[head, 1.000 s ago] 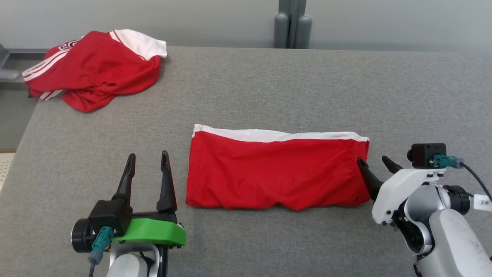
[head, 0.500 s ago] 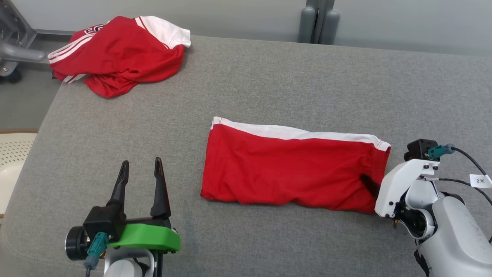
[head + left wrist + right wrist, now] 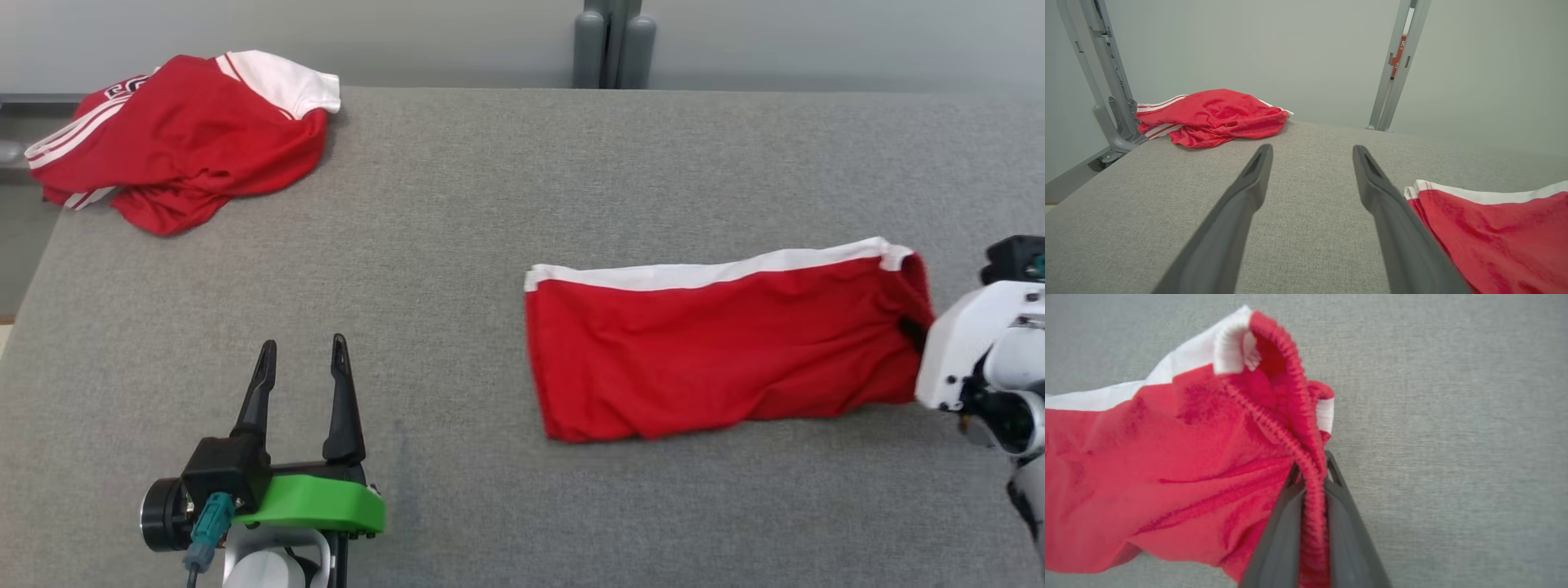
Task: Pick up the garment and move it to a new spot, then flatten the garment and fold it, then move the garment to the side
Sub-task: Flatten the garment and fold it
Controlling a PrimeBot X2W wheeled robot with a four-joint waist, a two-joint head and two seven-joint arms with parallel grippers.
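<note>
The garment (image 3: pixel 718 351) is a folded pair of red shorts with a white band along its far edge, lying on the grey table (image 3: pixel 490 204) at the right. My right gripper (image 3: pixel 913 331) is shut on the elastic waistband at its right end; the right wrist view shows the ribbed hem (image 3: pixel 1290 441) pinched between the dark fingers (image 3: pixel 1347 522), with the cloth lifted there. My left gripper (image 3: pixel 300 359) stands open at the lower left with nothing in it. In the left wrist view the garment (image 3: pixel 1494 228) lies just right of that gripper (image 3: pixel 1310 153).
A crumpled red and white jersey (image 3: pixel 180 139) lies on the table's far left corner, also seen in the left wrist view (image 3: pixel 1212 116). Grey metal posts (image 3: pixel 612 45) stand behind the far edge. The table's left edge runs near the left arm.
My right gripper has shut on the garment's right end and drawn it to the right, away from the left gripper. The head camera shifted. The left gripper stayed open.
</note>
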